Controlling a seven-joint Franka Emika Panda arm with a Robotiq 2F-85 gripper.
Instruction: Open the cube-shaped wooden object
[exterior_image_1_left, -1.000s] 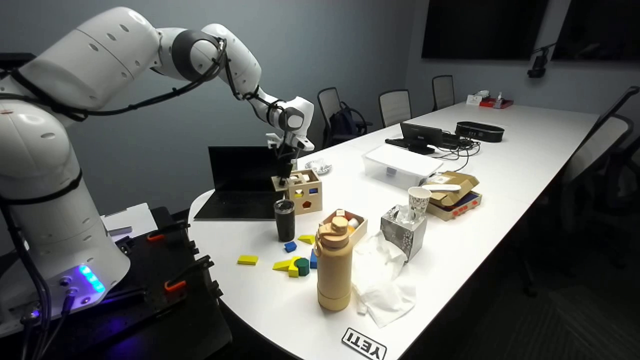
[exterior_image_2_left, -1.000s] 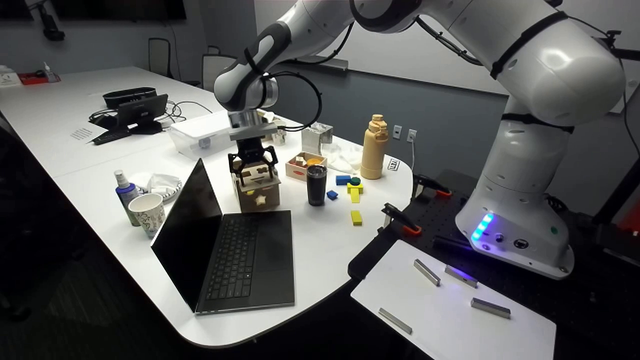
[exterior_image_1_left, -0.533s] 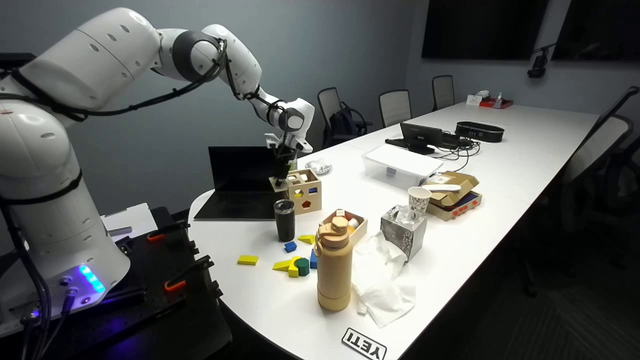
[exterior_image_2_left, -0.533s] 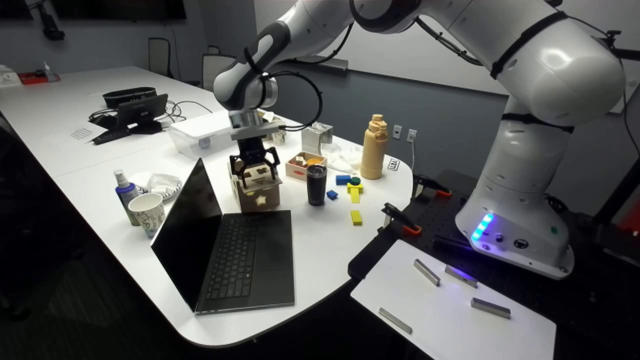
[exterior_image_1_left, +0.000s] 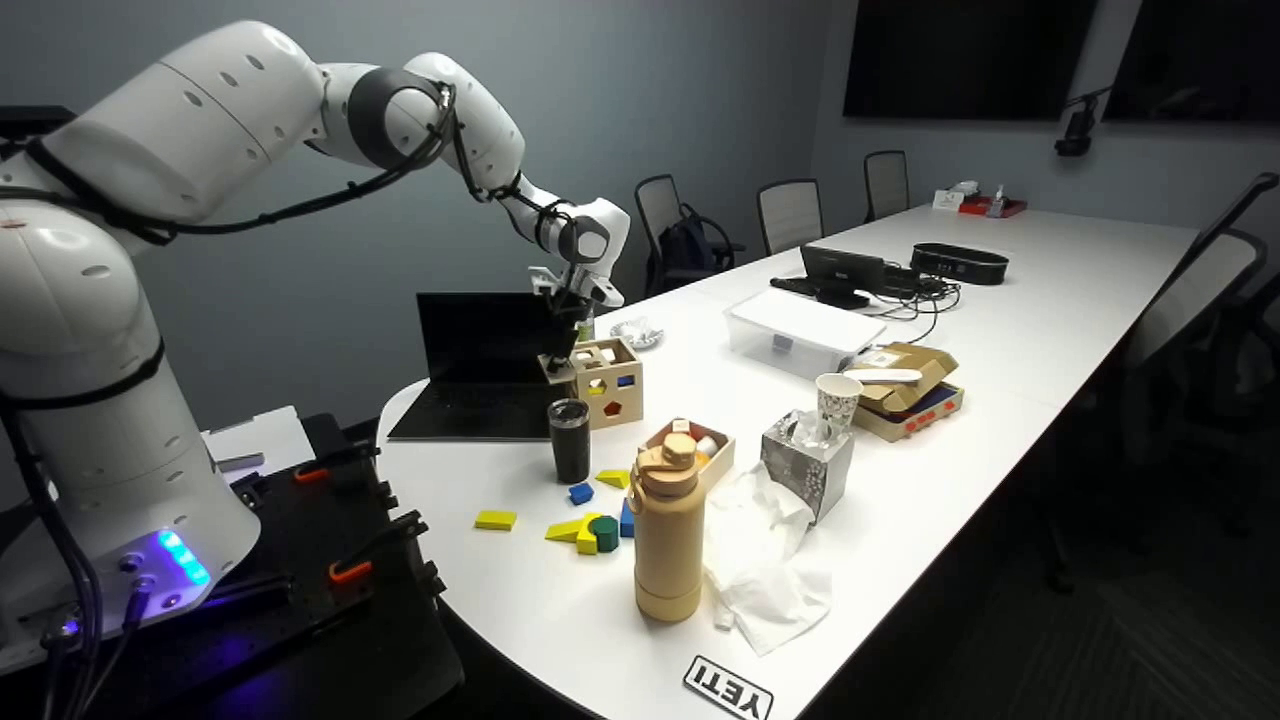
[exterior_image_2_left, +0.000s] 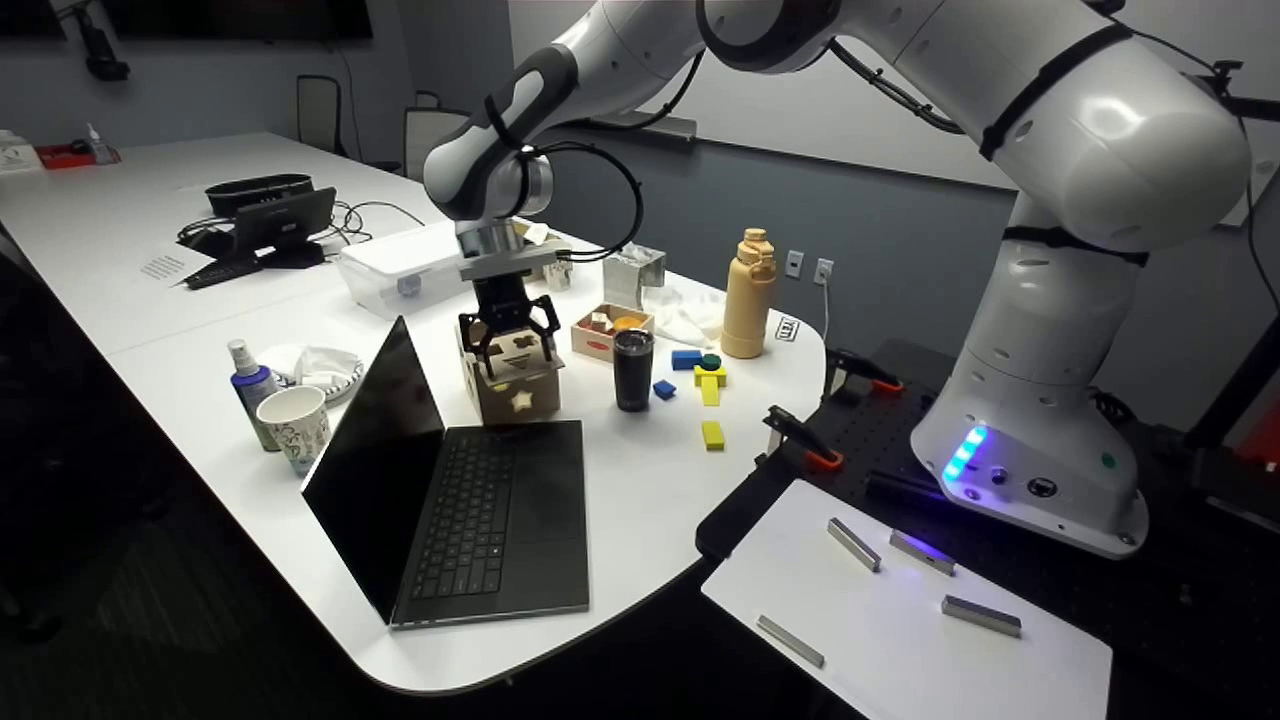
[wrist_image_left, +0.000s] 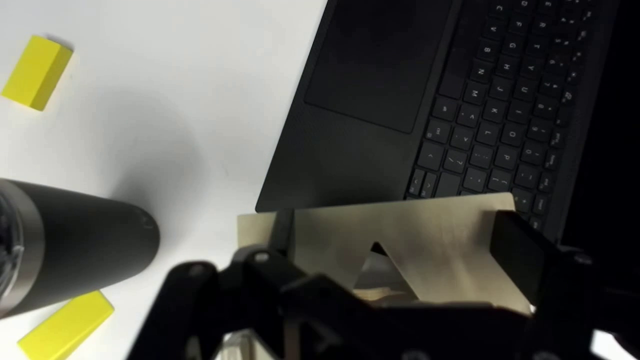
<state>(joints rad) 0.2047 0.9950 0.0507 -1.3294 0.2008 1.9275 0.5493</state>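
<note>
Wooden cube (exterior_image_1_left: 610, 397): light tan, square-edged, upright on the white table (exterior_image_2_left: 640, 520), just beside the laptop (exterior_image_2_left: 535, 525) and near the black tumbler (exterior_image_2_left: 632, 375). Star and pentagon cut-outs mark its sides; yellow and blue show through other openings.
Lid (wrist_image_left: 435, 240): flat, pierced, on top of the cube, jutting past the star-cut side; I see its triangular cut-out in the wrist view.
Gripper (exterior_image_2_left: 518, 364): above the lid, pointing down.
Fingers (wrist_image_left: 517, 252): wide apart over the lid; I cannot tell whether they touch it.
Lid shift: compared with one second ago, I read lid and gripper slightly nearer the arm's base (exterior_image_2_left: 1040, 430).
Laptop, tumbler: positions unchanged.
</note>
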